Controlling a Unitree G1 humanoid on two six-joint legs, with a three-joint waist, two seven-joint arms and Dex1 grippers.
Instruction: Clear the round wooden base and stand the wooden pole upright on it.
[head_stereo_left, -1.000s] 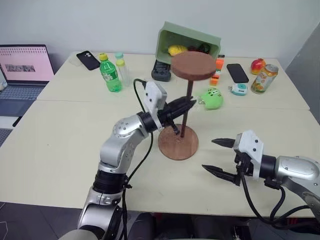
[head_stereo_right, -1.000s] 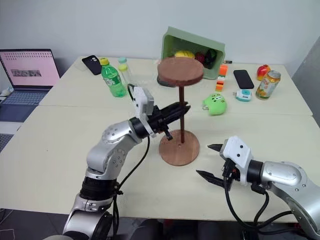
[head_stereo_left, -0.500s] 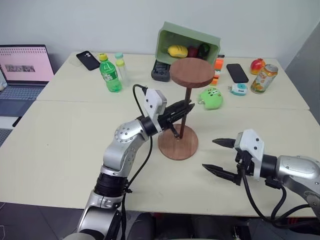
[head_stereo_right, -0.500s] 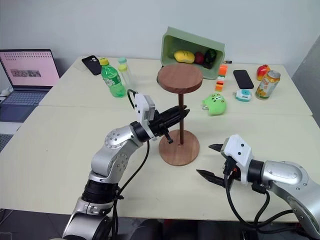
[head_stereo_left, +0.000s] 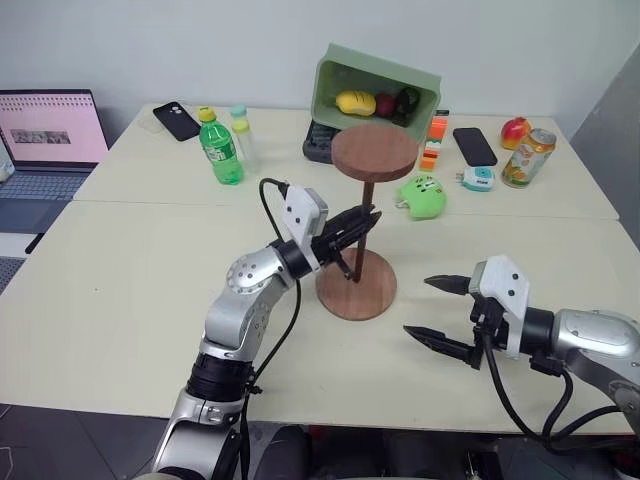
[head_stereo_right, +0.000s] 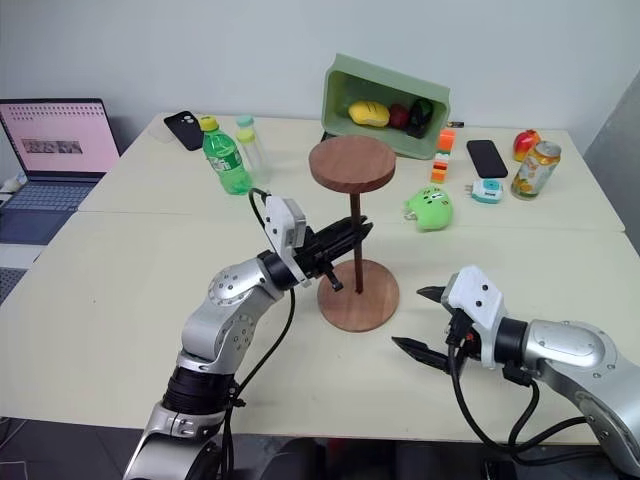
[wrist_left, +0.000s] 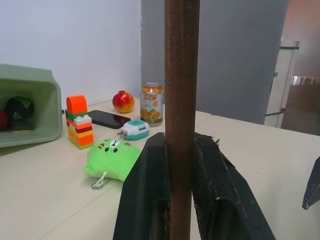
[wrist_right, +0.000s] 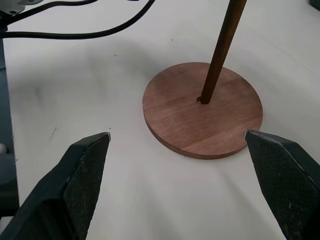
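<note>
Round wooden base (head_stereo_left: 356, 285) lies flat on the cream surface (head_stereo_left: 120, 290), about midway between its left and right edges and nearer the front edge than the back.

Wooden pole (head_stereo_left: 365, 228) stands on the base, lower tip at the centre hole, tilted slightly; its smaller disc (head_stereo_left: 374, 152) is at the top, roughly level.

Left end effector (head_stereo_left: 362, 219) is clamped on the pole about halfway up the shaft. Left wrist view: both black fingers (wrist_left: 145, 200) press against the rod from either side.

Right end effector (head_stereo_left: 432, 312) hovers over the surface toward the front right corner, just beside the base but apart from it, its two fingers spread wide with nothing between them. Right wrist view: the base and the pole's foot sit between the spread fingertips (wrist_right: 82, 165), untouched.

Along the back edge:
- green bin (head_stereo_left: 377, 85) tipped on its side, fruit inside
- green bottle (head_stereo_left: 219, 147)
- black phone (head_stereo_left: 176, 120)
- green plush toy (head_stereo_left: 424, 195)
- second phone (head_stereo_left: 474, 145)
- drink can (head_stereo_left: 528, 157)

Laptop (head_stereo_left: 48, 140) sits off the surface's left edge.
</note>
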